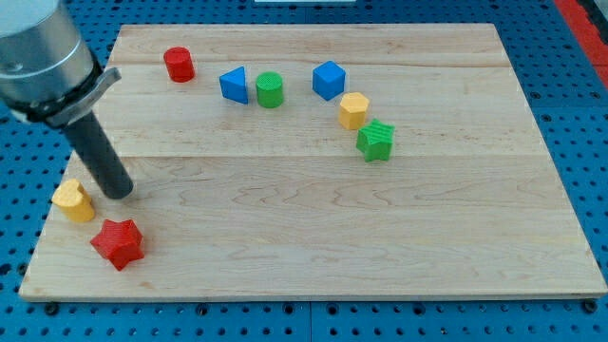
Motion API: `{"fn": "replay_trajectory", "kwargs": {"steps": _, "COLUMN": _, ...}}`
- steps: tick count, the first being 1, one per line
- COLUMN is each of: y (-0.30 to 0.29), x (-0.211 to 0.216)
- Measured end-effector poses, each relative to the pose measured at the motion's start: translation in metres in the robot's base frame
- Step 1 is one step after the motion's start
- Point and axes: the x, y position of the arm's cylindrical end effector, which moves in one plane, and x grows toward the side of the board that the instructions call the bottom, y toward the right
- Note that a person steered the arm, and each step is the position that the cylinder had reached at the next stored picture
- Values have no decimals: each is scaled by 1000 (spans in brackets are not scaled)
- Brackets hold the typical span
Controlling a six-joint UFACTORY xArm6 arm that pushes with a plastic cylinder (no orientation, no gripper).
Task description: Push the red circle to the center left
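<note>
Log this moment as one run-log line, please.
tip beside yellow block, view's left | red circle top left, untouched | red star below tip

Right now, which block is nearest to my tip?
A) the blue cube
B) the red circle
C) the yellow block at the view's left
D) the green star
C: my tip stands just right of the yellow block at the board's left edge; the red circle is far up the board.

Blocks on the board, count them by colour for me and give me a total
Red: 2, the red circle and red star
Blue: 2, blue triangle and blue cube
Green: 2, green cylinder and green star
Yellow: 2, at and
Total: 8
</note>
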Motion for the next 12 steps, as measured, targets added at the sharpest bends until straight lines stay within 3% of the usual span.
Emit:
{"fn": "replay_trajectory", "kwargs": {"steps": 1, "y": 12, "x": -110}}
{"fn": "replay_trajectory", "kwargs": {"steps": 2, "y": -15, "x": -190}}
{"fn": "replay_trajectory", "kwargs": {"steps": 3, "y": 9, "x": -274}}
{"fn": "replay_trajectory", "kwargs": {"steps": 4, "y": 70, "x": -265}}
{"fn": "replay_trajectory", "kwargs": {"steps": 5, "y": 77, "x": -190}}
{"fn": "replay_trajectory", "kwargs": {"steps": 6, "y": 38, "x": -133}}
{"fn": "replay_trajectory", "kwargs": {"steps": 8, "y": 24, "x": -222}}
{"fn": "replay_trajectory", "kwargs": {"steps": 9, "y": -43, "x": -199}}
{"fn": "replay_trajectory", "kwargs": {"steps": 10, "y": -52, "x": -167}}
{"fn": "replay_trajectory", "kwargs": {"steps": 11, "y": -45, "x": -170}}
{"fn": "replay_trajectory", "kwargs": {"steps": 12, "y": -45, "x": -206}}
